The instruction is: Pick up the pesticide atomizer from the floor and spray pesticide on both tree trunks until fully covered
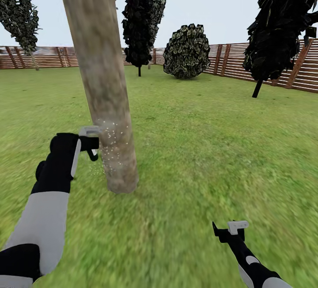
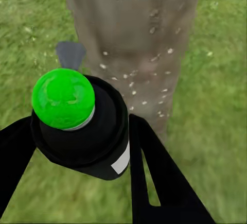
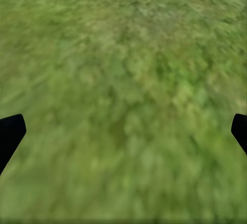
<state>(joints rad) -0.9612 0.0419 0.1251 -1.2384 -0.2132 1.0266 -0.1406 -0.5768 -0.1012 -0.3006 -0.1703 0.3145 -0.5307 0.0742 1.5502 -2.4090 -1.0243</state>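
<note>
- Currently my left gripper (image 2: 77,147) is clamped on the pesticide atomizer (image 2: 82,126), green cap facing the wrist camera.
- Directly ahead of the nozzle stands the tree trunk (image 1: 104,98), close by; white pesticide (image 1: 112,140) specks dot its lower bark.
- My right gripper (image 3: 123,131) hangs with fingers spread wide over grass (image 3: 123,69), holding nothing.
</note>
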